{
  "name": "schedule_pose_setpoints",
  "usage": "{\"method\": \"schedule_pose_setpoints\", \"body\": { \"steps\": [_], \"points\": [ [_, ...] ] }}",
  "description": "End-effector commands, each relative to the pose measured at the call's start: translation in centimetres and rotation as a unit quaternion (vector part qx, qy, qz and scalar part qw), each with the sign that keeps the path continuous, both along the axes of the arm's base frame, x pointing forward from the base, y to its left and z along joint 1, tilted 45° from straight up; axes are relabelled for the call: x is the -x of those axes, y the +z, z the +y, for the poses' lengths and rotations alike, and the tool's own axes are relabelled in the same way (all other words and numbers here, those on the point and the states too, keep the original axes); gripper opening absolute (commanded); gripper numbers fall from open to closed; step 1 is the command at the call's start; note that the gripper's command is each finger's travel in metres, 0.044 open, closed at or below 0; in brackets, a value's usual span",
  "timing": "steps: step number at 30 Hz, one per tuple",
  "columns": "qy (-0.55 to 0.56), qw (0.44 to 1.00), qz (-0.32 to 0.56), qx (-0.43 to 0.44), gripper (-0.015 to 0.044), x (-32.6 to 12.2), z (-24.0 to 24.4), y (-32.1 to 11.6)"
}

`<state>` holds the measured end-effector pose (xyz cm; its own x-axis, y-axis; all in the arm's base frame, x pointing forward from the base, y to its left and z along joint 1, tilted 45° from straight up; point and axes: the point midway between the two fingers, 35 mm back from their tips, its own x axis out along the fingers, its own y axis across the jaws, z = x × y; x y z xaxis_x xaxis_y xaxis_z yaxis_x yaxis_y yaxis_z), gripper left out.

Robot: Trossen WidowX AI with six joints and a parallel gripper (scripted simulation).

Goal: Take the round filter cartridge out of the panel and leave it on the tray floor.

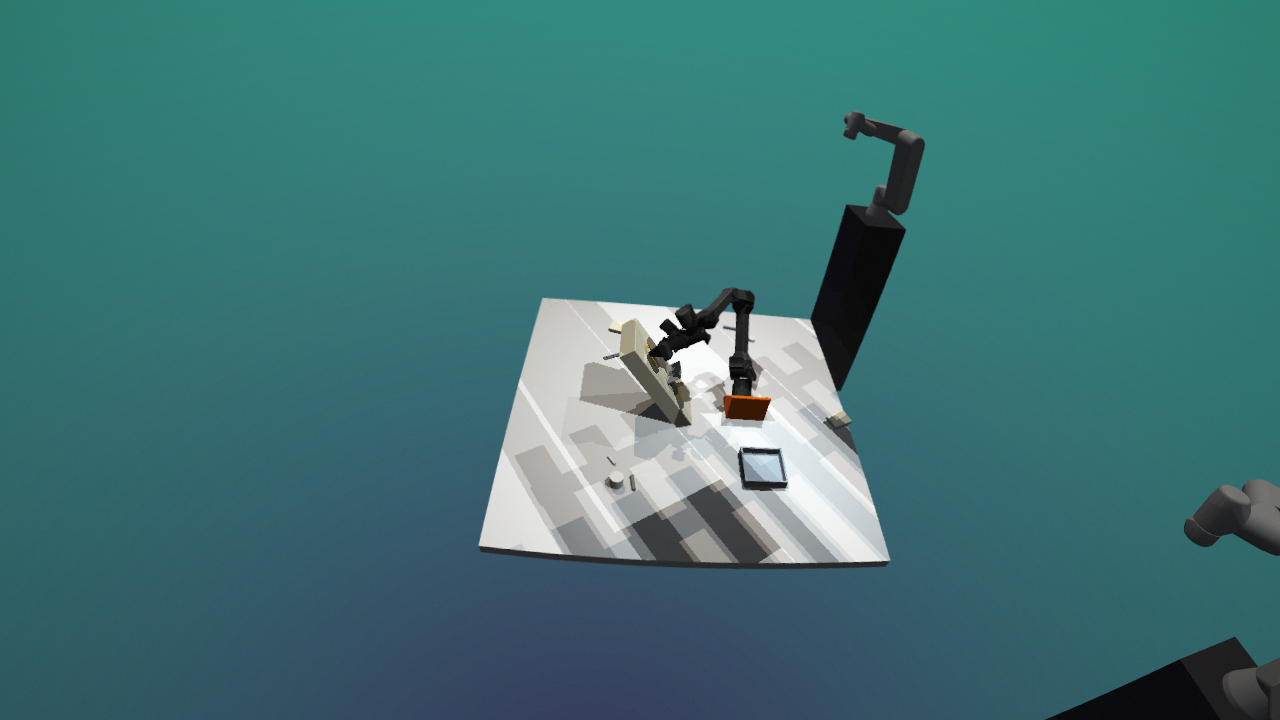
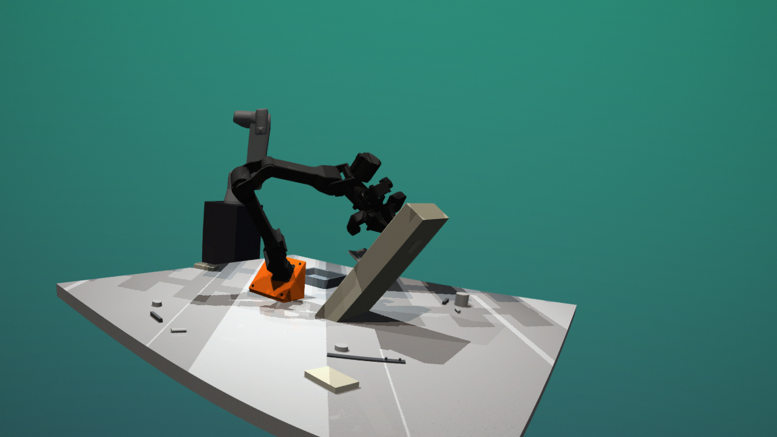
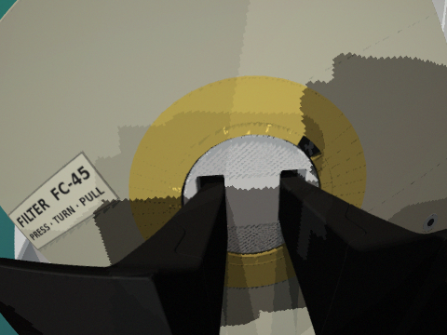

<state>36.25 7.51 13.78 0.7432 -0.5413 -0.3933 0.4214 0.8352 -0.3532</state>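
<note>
My end effector [image 1: 657, 352] [image 2: 390, 221] [image 3: 250, 186] is clamped on the cartridge [image 3: 252, 163], its fingertips in the two slots. I see the cartridge seated in the tilted panel [image 1: 646, 371] [image 2: 380, 266] [image 3: 163, 60], inside the yellow ring [image 3: 186, 109].

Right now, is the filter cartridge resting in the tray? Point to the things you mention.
No, the wrist view shows the filter cartridge [image 3: 253, 205] seated inside the panel's yellow ring [image 3: 155, 154], fingertips in its slots.

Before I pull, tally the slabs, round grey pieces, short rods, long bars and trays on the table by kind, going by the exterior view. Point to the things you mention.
Cream slabs [image 1: 615, 327] [image 1: 838, 419] [image 2: 330, 377] [image 2: 206, 266]: 2
Round grey pieces [image 1: 615, 480] [image 2: 156, 303] [image 2: 341, 348] [image 2: 461, 299]: 3
Short rods [image 1: 632, 482] [image 2: 156, 316] [image 2: 178, 330] [image 2: 445, 301] [image 2: 457, 310]: 4
Long dark bar [image 1: 612, 356] [image 2: 365, 358]: 1
Tray [image 1: 763, 486] [image 2: 326, 283]: 1
Total: 11
</note>
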Motion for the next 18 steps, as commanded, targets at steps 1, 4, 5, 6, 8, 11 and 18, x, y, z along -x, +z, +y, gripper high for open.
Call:
{"method": "schedule_pose_setpoints", "body": {
  "steps": [1,4,5,6,8,11,18],
  "points": [
    [0.030,0.997,0.047,0.056,0.0000,-0.47,-0.41,-0.26],
    [0.051,0.991,0.075,0.095,0.0000,-0.48,-0.42,-0.27],
    [0.058,0.989,0.084,0.108,0.0000,-0.48,-0.43,-0.27],
    [0.065,0.986,0.094,0.120,0.0000,-0.49,-0.43,-0.27],
    [0.078,0.980,0.112,0.146,0.0000,-0.49,-0.43,-0.27],
    [0.099,0.968,0.140,0.184,0.0000,-0.50,-0.44,-0.28],
    [0.145,0.930,0.203,0.270,0.0000,-0.51,-0.45,-0.28]
  ]
}}
